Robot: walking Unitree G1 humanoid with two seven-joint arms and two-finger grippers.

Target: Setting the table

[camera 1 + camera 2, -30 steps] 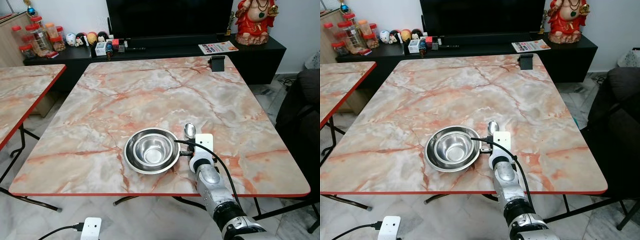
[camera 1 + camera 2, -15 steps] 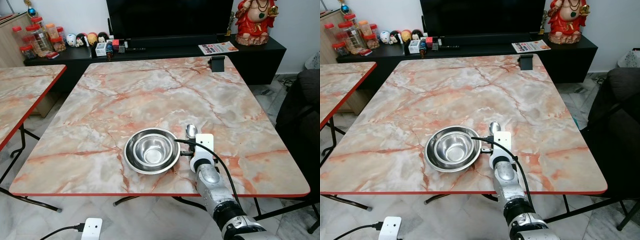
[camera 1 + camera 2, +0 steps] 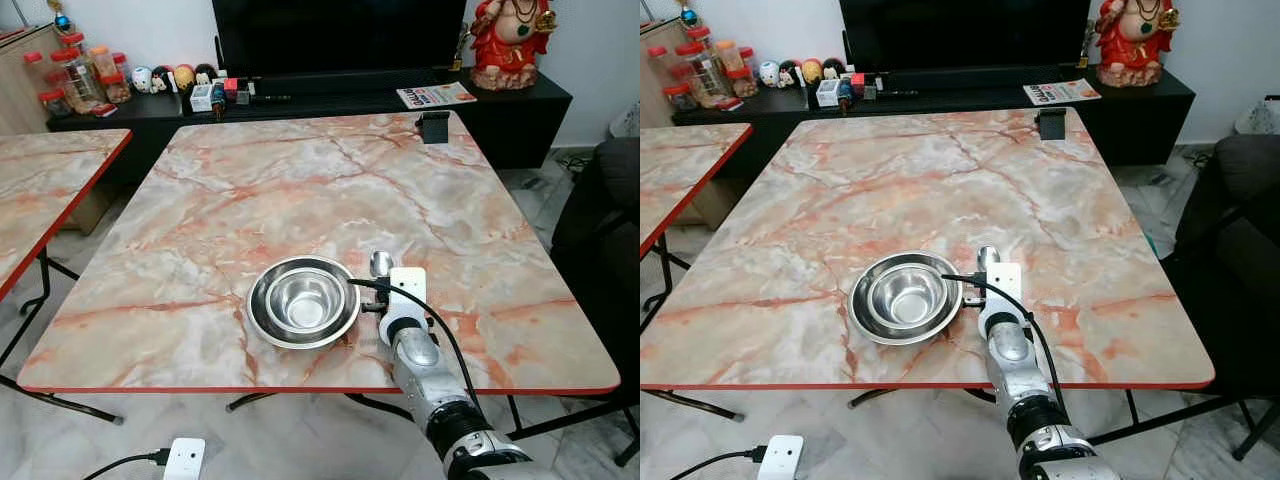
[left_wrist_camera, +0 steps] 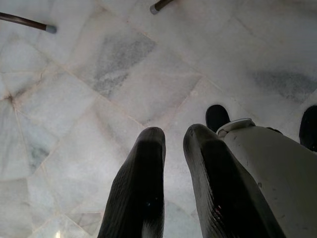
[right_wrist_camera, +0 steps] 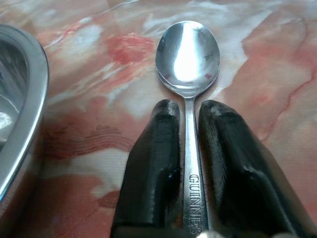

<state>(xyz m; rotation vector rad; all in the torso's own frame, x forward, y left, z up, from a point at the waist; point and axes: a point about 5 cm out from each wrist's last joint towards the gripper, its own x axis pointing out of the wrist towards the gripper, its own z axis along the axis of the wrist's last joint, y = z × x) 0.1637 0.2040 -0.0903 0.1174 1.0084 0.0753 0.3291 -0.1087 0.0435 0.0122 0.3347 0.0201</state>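
The right gripper has the handle of a steel spoon between its 2 black fingers, not yet closed on it, low over the marble-patterned table. The spoon's bowl is sticking out past the fingertips, facing up and catching the light, and seems to be lying flat on the tabletop. The handle is bearing the stamped word GUINNESS.

Just beside the spoon, on the robot's left, 2 nested stainless steel bowls are sitting on the table near its front edge, the smaller one inside the larger. The rim of the outer bowl is showing close to the gripper in the right wrist view, apart from the spoon. The silver right arm is reaching up over the red-trimmed front edge of the table, with a black cable running along it.

The left gripper is hanging idle over the pale marble floor tiles, its fingers nearly together with a narrow gap and nothing between them.

At the table's far right corner a small black object is standing. Beyond it, a dark TV cabinet is carrying a magazine, a red figurine and jars.
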